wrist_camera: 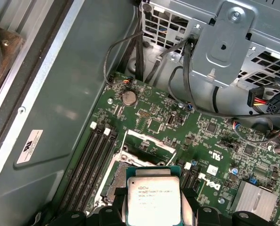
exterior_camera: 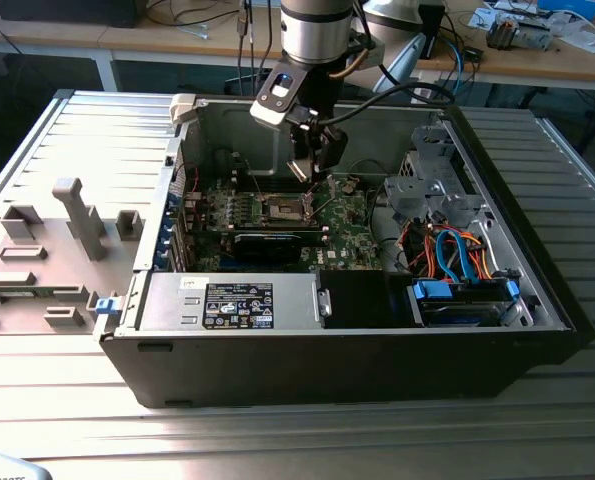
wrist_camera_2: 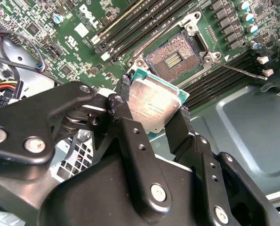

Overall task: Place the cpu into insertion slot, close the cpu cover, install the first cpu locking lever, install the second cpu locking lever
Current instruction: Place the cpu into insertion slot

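Silver-grey metal is seen on the top of the cpu (wrist_camera_2: 154,106), which is pinched at two opposite edges between the black fingers (wrist_camera_2: 177,129) of the gripper (wrist_camera_2: 153,100). The chip is held in the air above the green motherboard (wrist_camera_2: 83,42) and is not yet seated. Close to it, the insertion slot (wrist_camera_2: 172,57) lies uncovered, and its brownish-gold contact field is exposed inside a metal rim. A thin metal lever (wrist_camera_2: 241,69) is seen sticking out beside the slot, over the long memory slots (wrist_camera_2: 130,23).

In the first wrist view the cpu (wrist_camera: 154,200) is shown from above, and part of the slot (wrist_camera: 115,182) is hidden under it. The cpu cover (wrist_camera: 151,140), a thin silver frame, is raised off the socket on its far side.

In the exterior view the gripper (exterior_camera: 317,160) is lowered into the open computer case (exterior_camera: 537,260), just above the slot (exterior_camera: 282,208). The case is laid on a ribbed metal table (exterior_camera: 277,440).
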Action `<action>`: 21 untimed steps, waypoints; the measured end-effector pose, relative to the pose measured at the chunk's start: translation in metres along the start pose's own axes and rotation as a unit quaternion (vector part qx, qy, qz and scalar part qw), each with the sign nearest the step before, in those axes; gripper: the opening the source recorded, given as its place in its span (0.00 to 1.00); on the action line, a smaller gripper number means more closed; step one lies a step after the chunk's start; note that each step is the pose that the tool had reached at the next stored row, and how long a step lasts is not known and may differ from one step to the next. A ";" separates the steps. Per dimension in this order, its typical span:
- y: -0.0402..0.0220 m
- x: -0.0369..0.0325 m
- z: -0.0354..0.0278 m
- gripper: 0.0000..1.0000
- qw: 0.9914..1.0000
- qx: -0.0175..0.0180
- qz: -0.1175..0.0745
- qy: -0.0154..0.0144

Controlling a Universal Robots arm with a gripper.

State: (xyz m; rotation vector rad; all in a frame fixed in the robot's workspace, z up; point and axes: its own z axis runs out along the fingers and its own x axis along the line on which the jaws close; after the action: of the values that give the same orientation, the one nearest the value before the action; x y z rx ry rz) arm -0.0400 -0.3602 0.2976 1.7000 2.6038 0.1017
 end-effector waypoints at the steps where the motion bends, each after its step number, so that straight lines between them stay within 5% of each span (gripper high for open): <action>1: 0.0000 0.0000 0.0000 0.55 1.000 0.000 0.001 0.000; 21: -0.0001 0.0000 0.0008 0.55 1.000 0.000 0.013 -0.001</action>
State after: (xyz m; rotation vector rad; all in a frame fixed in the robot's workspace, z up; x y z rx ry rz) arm -0.0400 -0.3602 0.2968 1.7331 2.5809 0.1011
